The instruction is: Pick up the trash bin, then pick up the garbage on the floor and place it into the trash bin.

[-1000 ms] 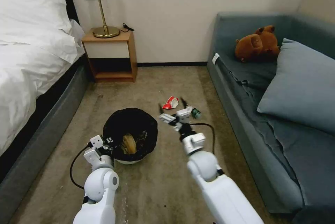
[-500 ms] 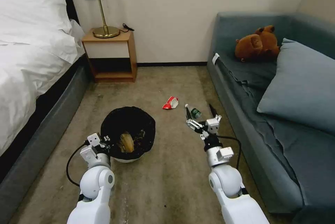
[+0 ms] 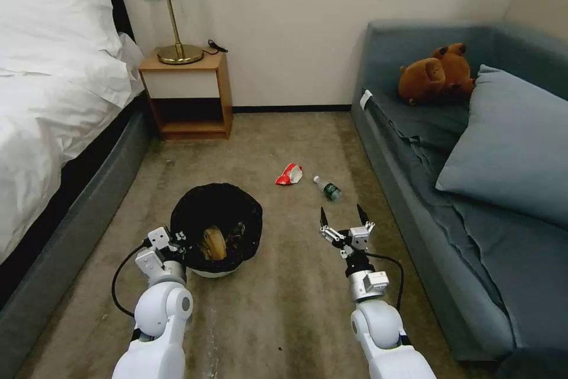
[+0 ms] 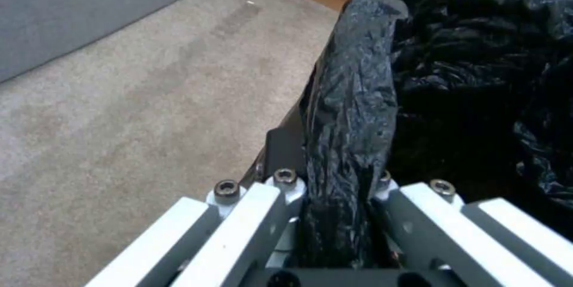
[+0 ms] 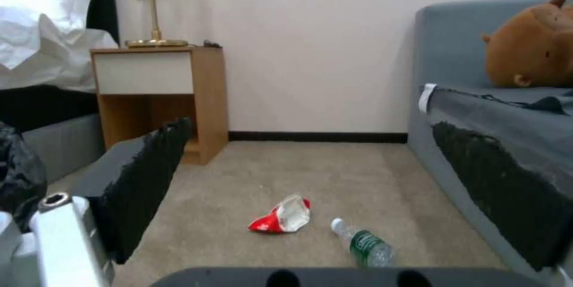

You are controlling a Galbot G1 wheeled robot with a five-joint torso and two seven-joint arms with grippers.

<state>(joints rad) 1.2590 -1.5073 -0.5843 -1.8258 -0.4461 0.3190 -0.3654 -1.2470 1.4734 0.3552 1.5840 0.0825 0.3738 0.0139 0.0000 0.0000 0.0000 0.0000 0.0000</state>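
Note:
The trash bin (image 3: 216, 222), white with a crinkly black bag, is on my left in the head view. My left gripper (image 3: 177, 242) is shut on its near rim, and the left wrist view shows black bag (image 4: 358, 99) pinched between the fingers (image 4: 280, 143). A crumpled brown paper bag (image 3: 213, 243) lies inside. My right gripper (image 3: 342, 217) is open and empty above the carpet. Beyond it lie garbage pieces: a red-white wrapper (image 3: 289, 174) (image 5: 280, 220) and a small green-labelled bottle (image 3: 327, 187) (image 5: 365, 244), framed between the dark fingers (image 5: 149, 179).
A bed (image 3: 53, 101) runs along the left, with a wooden nightstand (image 3: 186, 95) and a lamp (image 3: 174, 18) at the back wall. A blue-grey sofa (image 3: 461, 160) lines the right, holding a brown plush toy (image 3: 435, 74) and a cushion (image 3: 509, 142). Carpet lies between them.
My right gripper has swung from beside the bin to the right and drawn back toward me, staying open and empty. The bin and left gripper have shifted slightly left.

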